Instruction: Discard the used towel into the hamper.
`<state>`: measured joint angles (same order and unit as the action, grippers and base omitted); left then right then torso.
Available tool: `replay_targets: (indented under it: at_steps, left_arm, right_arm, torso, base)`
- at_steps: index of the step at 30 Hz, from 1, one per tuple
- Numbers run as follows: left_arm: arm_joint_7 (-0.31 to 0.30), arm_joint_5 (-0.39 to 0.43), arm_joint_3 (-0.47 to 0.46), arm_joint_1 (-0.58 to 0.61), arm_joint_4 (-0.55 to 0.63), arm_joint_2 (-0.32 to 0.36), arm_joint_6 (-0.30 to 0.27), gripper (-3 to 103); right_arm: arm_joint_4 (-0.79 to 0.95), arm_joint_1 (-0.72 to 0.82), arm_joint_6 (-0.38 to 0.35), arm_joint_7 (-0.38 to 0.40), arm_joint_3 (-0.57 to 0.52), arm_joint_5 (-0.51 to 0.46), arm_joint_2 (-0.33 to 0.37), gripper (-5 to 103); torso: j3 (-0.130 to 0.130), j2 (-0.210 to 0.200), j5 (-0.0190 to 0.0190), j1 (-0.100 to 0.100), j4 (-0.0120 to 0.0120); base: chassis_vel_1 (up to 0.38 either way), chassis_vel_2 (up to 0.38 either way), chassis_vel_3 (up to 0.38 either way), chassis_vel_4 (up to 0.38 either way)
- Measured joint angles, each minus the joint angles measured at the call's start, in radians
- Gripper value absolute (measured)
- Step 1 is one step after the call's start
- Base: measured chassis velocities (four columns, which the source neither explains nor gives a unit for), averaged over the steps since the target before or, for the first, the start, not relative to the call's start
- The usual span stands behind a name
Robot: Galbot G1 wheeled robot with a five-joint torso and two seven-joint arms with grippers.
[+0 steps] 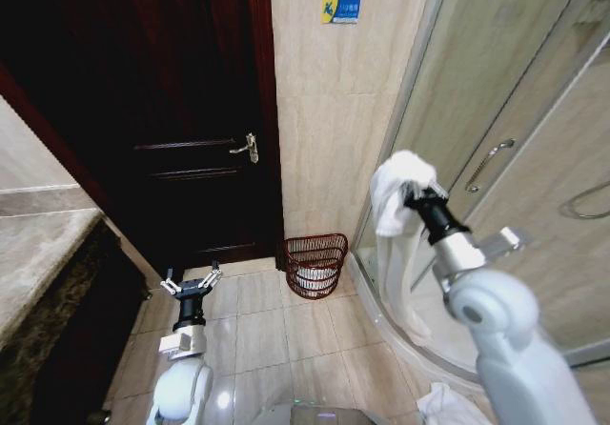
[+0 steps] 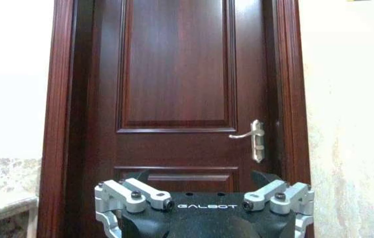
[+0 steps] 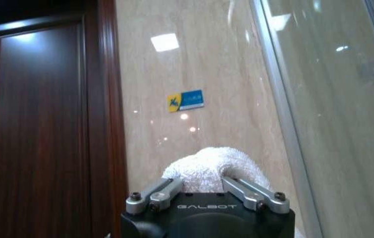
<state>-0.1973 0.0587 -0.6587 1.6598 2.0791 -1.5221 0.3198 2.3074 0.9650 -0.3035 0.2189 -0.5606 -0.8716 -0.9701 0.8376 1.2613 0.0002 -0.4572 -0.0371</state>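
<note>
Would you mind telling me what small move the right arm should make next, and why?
Probably raise the right gripper further before bringing it over to the hamper: it is shut on the towel, which hangs long by the shower door, off to the hamper's right.

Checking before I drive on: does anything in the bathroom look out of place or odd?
One thing: a white cloth lies crumpled on the floor tiles by the shower enclosure's base, beside the right arm. Otherwise the right hand holds the towel raised, the hamper stands upright against the wall, and the left hand hangs open, low.
</note>
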Motion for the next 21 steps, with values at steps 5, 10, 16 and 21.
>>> replay_targets:
  at_steps: [5, 10, 16, 21]
  left_arm:
    - [-0.006, -0.009, 0.002, 0.0, 0.0, -0.004, -0.01, 100]
    - [-0.007, -0.011, 0.001, -0.012, -0.029, 0.019, -0.01, 100]
    - [-0.01, -0.009, -0.006, -0.022, -0.052, 0.011, -0.006, 100]
    - [-0.009, -0.012, -0.008, -0.02, -0.057, 0.004, -0.003, 100]
  right_arm:
    - [-0.12, -0.168, -0.003, -0.013, 0.016, -0.051, 0.038, 7]
    - [-0.228, -0.358, -0.01, -0.004, 0.096, -0.069, 0.023, 7]
    - [-0.368, -0.59, -0.014, 0.023, 0.234, -0.067, -0.033, 7]
    - [-0.409, -0.67, -0.02, 0.023, 0.252, -0.079, -0.027, 7]
  torso:
    - [0.0, 0.0, 0.0003, 0.0, 0.0001]
    - [0.0, 0.0, -0.0004, 0.0, 0.0]
    - [0.0, 0.0, -0.0005, 0.0, -0.0004]
    - [0.0, 0.0, -0.0002, 0.0, -0.0002]
  base:
    - [0.0, 0.0, 0.0, 0.0]
    - [0.0, 0.0, 0.0, 0.0]
    - [0.0, 0.0, 0.0, 0.0]
    - [0.0, 0.0, 0.0, 0.0]
